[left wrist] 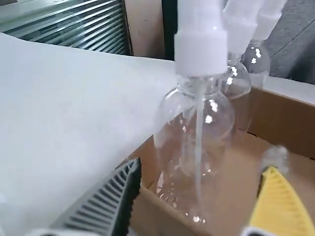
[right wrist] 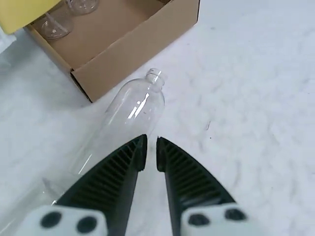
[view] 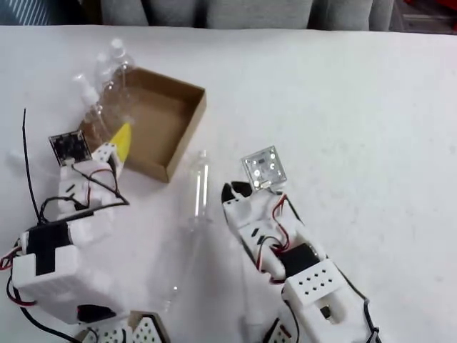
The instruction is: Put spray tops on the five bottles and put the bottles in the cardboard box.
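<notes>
The cardboard box [view: 175,118] lies open at the table's left. In its far-left corner stand clear bottles with white spray tops [view: 107,75]. My left gripper [view: 114,148] hangs open over the box's near-left edge. In the left wrist view its grey and yellow fingers flank the closest topped bottle [left wrist: 194,147] without touching it. A clear bottle without a top [view: 201,187] lies on the table just in front of the box [right wrist: 133,39]. My right gripper [right wrist: 148,153] is slightly open and empty, right behind the body of that bottle [right wrist: 130,115], whose open neck points away from it.
Another clear bottle [view: 177,275] lies flat on the table between the two arm bases; its end shows beside my right gripper [right wrist: 29,201]. White tabletop stretches to the right and rear. Grey chairs stand beyond the far edge.
</notes>
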You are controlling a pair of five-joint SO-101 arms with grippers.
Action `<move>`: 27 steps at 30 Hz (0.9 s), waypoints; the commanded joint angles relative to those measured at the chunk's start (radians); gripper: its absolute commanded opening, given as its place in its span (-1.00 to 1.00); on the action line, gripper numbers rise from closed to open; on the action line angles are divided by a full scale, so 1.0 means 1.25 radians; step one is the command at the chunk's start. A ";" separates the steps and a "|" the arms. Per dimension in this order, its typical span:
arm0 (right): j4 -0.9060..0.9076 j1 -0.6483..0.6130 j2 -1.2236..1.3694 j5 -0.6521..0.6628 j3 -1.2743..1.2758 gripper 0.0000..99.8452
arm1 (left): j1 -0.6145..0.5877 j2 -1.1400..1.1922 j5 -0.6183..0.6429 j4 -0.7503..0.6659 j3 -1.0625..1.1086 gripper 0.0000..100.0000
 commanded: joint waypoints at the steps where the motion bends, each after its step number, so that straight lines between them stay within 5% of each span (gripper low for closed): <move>1: -0.017 0.007 -0.004 0.000 -0.009 -0.97 | -0.010 -0.093 0.004 0.007 0.036 -0.28; 5: -0.017 0.007 -0.004 0.000 -0.009 -0.97 | -0.009 -0.207 -0.022 0.050 0.098 -0.30; 14: -0.015 0.007 -0.004 0.000 -0.009 -0.97 | -0.014 -0.551 -0.036 0.477 0.110 -0.57; 27: -0.017 0.007 -0.003 0.000 0.001 -0.97 | -0.226 -0.879 -0.032 0.995 -0.002 -0.57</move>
